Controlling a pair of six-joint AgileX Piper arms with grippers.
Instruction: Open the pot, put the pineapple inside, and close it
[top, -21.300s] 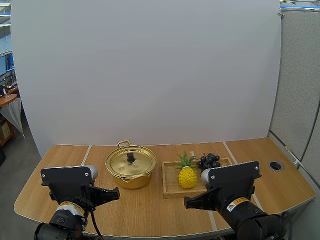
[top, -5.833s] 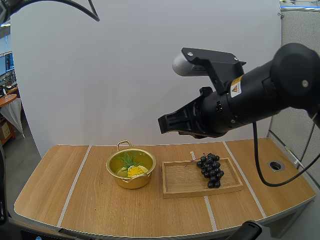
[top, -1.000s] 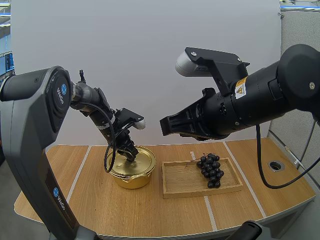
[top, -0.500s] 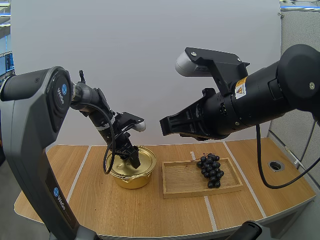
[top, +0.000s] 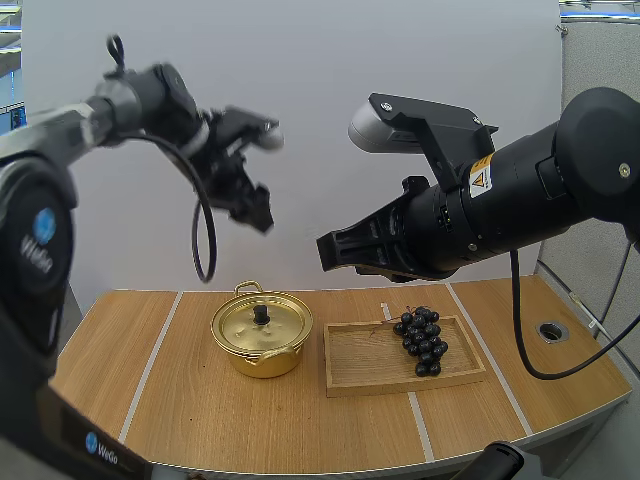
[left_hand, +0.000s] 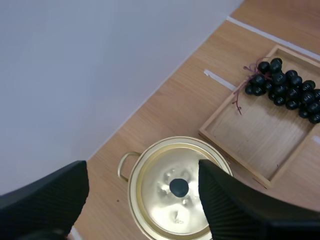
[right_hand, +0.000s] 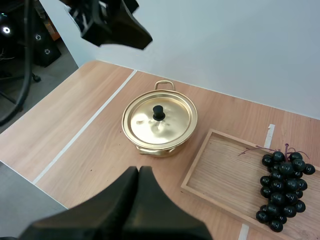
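Observation:
The gold pot (top: 262, 335) stands on the table with its lid (top: 262, 322) on, black knob (top: 261, 314) upright. The lid hides the pineapple inside. My left gripper (top: 258, 212) hangs high above the pot, open and holding nothing. From the left wrist its fingers (left_hand: 235, 205) stand wide apart over the lidded pot (left_hand: 177, 192). My right gripper (top: 325, 255) is raised above the table between pot and tray, shut on nothing. Its fingers form one dark wedge (right_hand: 139, 172) on the near side of the pot (right_hand: 160, 122), below the left gripper (right_hand: 112, 25).
A wooden tray (top: 365, 372) lies right of the pot with a bunch of dark grapes (top: 420, 340) at its right end. The tray (left_hand: 260, 145) and grapes (left_hand: 285, 87) also show beside the pot. Bare tabletop lies left of and in front of the pot.
My left gripper opened, let go of the lid's knob and rose high above the pot. The lid stays on the pot. The right arm rose earlier and is now still.

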